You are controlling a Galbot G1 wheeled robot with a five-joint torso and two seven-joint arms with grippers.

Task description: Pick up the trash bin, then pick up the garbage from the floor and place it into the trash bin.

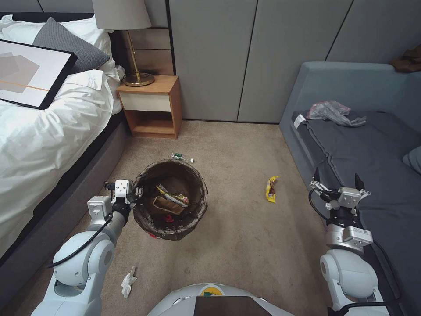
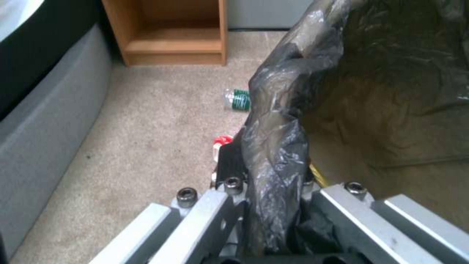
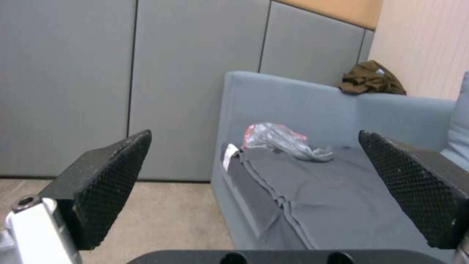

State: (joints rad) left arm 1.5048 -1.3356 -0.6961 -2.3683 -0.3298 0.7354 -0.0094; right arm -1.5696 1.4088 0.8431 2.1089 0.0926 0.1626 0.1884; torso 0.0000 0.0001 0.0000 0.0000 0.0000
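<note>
A white tissue wad (image 1: 128,281) lies on the carpet (image 1: 245,245) closest to the robot's base, just beside the left arm. Above it, the left end effector (image 1: 137,192) is clamped on the rim of the trash bin (image 1: 171,199), its fingers pinching the dark brown bag (image 2: 276,146) folded over the edge. The bin is held up off the carpet, near the bed's side (image 1: 52,206), and already holds a tan paper bag (image 1: 165,205), a yellow wrapper and a bit of red paper. A red-and-white scrap (image 2: 222,141) shows on the carpet just under the bin's rim in the left wrist view.

A small green-labelled bottle (image 1: 178,156) lies on the carpet just beyond the bin, between it and the wooden nightstand (image 1: 151,107). A yellow snack wrapper (image 1: 272,188) lies well apart from the bin, toward the sofa (image 1: 364,145).

The right end effector (image 1: 337,182) hovers over the front edge of the sofa's seat, its fingers (image 3: 110,183) spread wide with nothing between them. A crumpled clear plastic bag (image 1: 333,112) rests on the sofa's seat near the backrest.
</note>
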